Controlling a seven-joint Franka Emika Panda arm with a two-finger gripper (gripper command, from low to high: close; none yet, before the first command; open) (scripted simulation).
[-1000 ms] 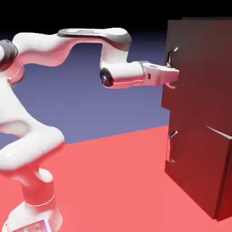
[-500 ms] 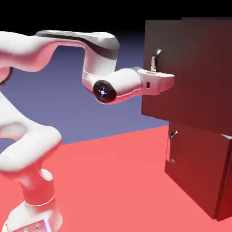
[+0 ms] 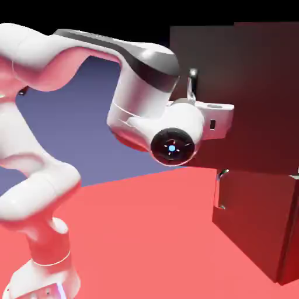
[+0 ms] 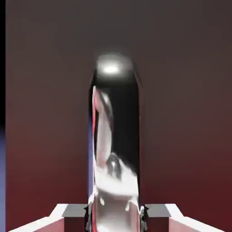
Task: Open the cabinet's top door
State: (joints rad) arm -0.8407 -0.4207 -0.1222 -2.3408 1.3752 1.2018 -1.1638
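cabinet (image 3: 257, 222): tall dark red-brown box on the red table (image 3: 146, 233), at the exterior view's right; every place below is given rel. to it.
top door (image 3: 245, 52): upper panel, swung out from the cabinet front toward the arm; its free edge stands well left of the cabinet's front face & overhangs the lower door.
top handle (image 3: 191, 84): slim silver vert. bar near the door's free edge; upper end shows above the hand, rest hidden behind it. In hand view it fills the centre as a tall shiny bar (image 4: 115, 136) against dark door wood.
gripper (image 3: 225, 120): level, pointing at the top door, pressed up to the panel; jaws narrow, clamped on the top handle. In hand view the grey tips (image 4: 115, 212) sit tight either side of the bar.
lower door (image 3: 251, 216): flush w/ cabinet front, closed.
lower handle (image 3: 220, 188): short silver bar, below the gripper, untouched.
arm (image 3: 87, 70): white, rising left of the cabinet, wrist end w/ blue-lit disc facing camera.
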